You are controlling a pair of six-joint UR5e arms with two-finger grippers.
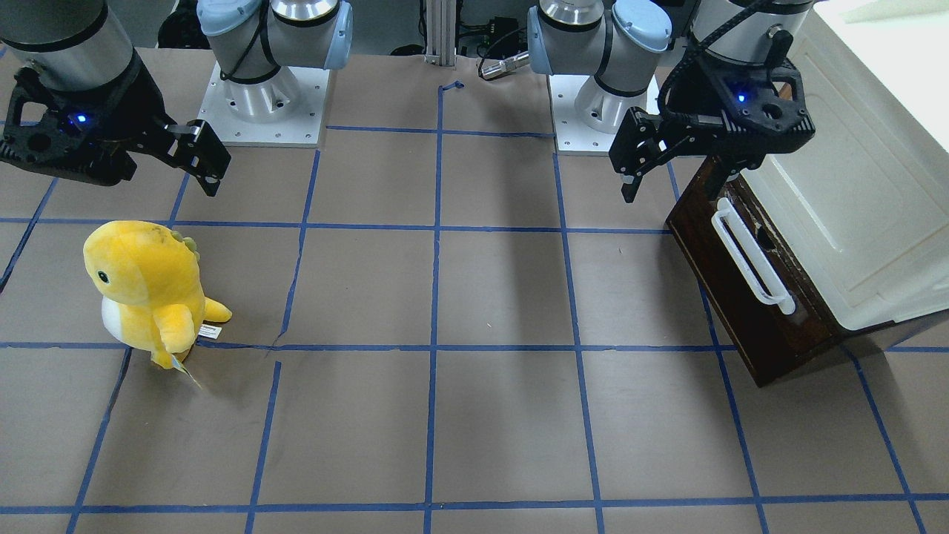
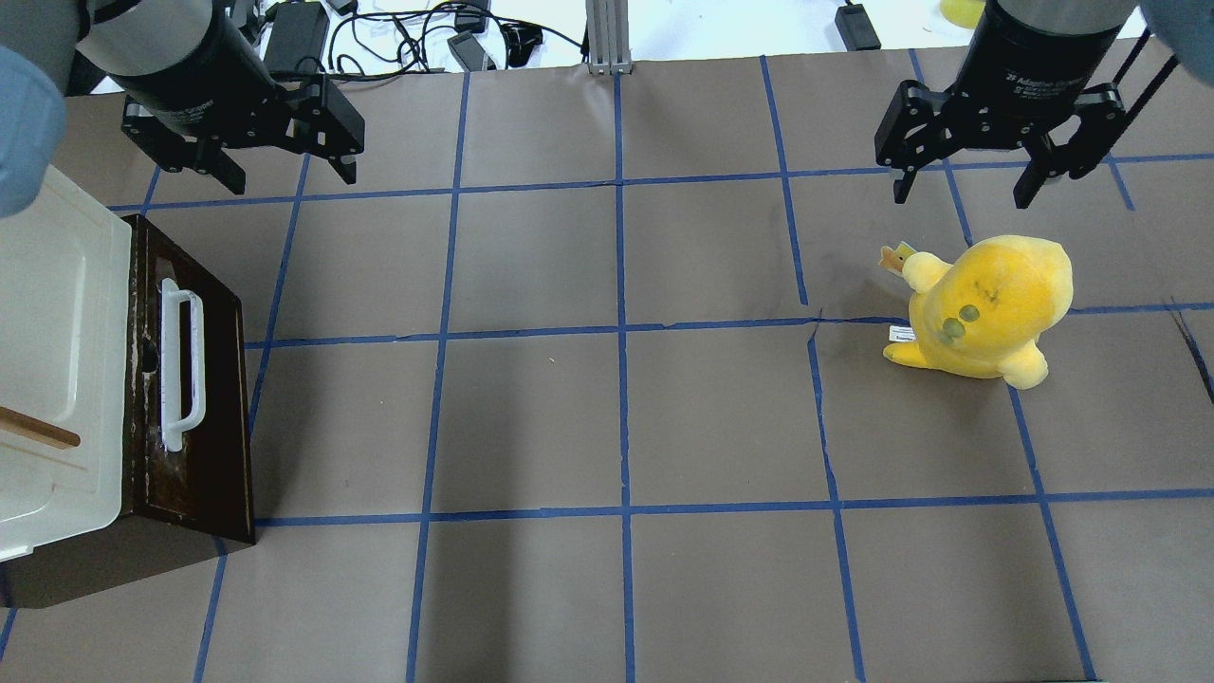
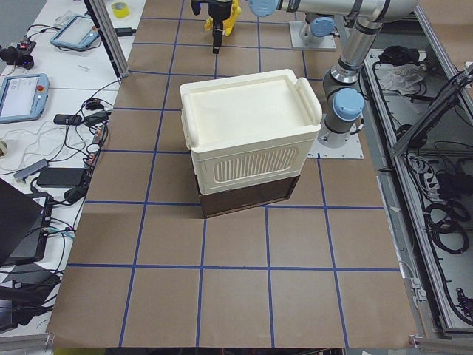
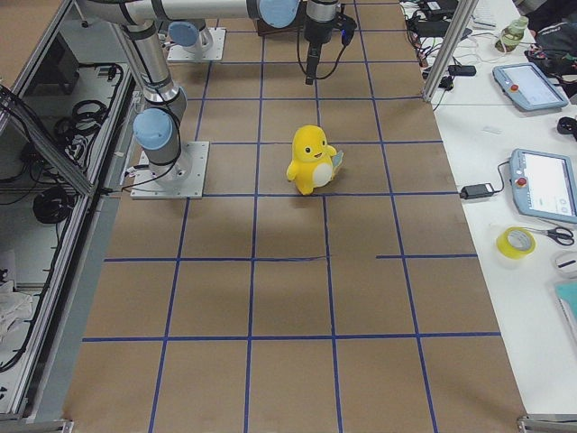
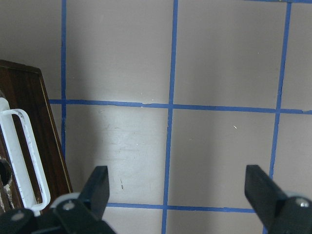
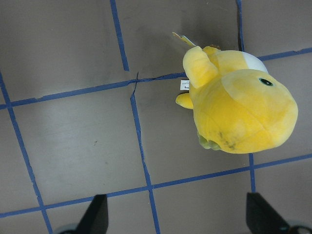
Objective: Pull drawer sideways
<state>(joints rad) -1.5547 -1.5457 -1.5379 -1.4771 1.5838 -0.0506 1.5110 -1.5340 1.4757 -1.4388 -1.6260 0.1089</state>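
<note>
The dark brown drawer (image 2: 204,408) with its long white bar handle (image 2: 180,365) sits under a cream-white cabinet at the table's left end. It looks pushed in, with no pale interior showing. It also shows in the front view (image 1: 741,311) and the left wrist view (image 5: 29,122). My left gripper (image 2: 289,177) hangs open and empty above the table, just beyond the drawer's far corner and apart from the handle (image 5: 24,156). My right gripper (image 2: 961,196) is open and empty, above and just beyond a yellow plush toy.
The cream-white cabinet (image 2: 47,360) with a small tan handle (image 2: 38,429) rests on top of the drawer. The yellow plush toy (image 2: 986,304) stands on the right side of the brown, blue-taped table (image 2: 616,417). Cables and devices lie past the far edge.
</note>
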